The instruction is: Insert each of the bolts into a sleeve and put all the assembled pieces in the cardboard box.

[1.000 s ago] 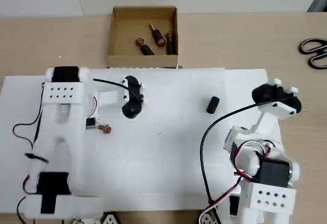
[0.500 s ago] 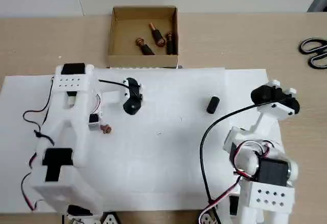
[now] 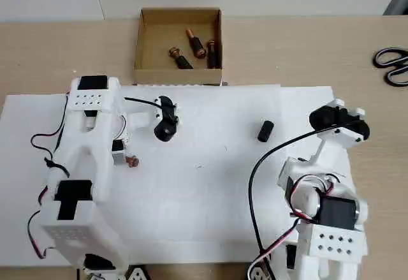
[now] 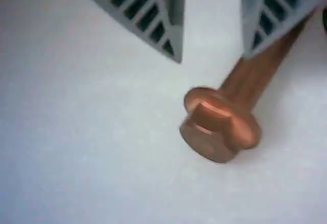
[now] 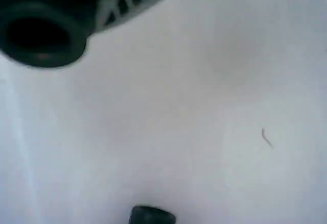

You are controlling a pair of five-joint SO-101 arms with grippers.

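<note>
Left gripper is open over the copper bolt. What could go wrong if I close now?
1. The copper-coloured flanged metal bolt sits off-centre. Its shank runs under one finger of the open left gripper rather than through the gap, so closing may shove it aside or catch it skewed.
2. It lies flat on the smooth white foam sheet, so a glancing touch could roll the round shank away.

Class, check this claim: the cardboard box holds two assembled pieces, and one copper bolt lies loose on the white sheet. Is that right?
No. The high view shows three assembled pieces in the cardboard box, not two. The rest stands: one copper bolt lies loose on the white sheet.
</note>
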